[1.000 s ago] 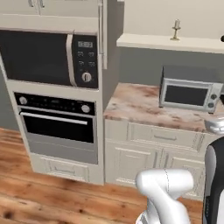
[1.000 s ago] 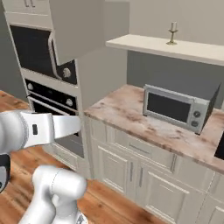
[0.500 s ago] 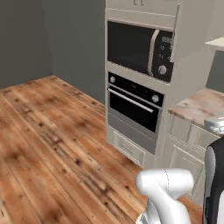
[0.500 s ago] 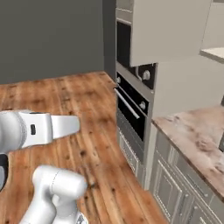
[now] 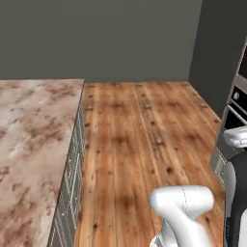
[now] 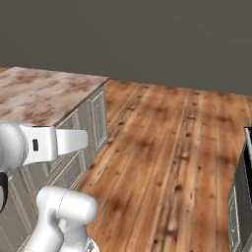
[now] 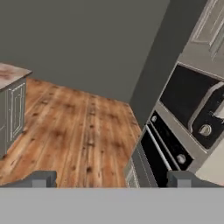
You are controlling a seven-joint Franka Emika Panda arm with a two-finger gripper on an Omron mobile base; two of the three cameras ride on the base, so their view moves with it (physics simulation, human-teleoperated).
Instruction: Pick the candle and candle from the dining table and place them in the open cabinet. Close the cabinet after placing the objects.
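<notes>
Jaws (image 7: 111,178) were set wide apart, nothing held. Marbled worktop (image 5: 29,125) was seen at left across wood floor (image 5: 144,130); oven (image 7: 170,144) at right. Candles' whereabouts: cannot tell. Pickup, placing, cabinet closing judged outstanding.

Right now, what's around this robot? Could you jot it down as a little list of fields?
Floor: bare wooden planks
Counter: marbled stone top with cream cabinet fronts, left of the arm
Oven: dark built-in unit with a bar handle, off to the right
Walls: plain dark grey
Gripper: open, holding nothing
Candles: none seen
</notes>
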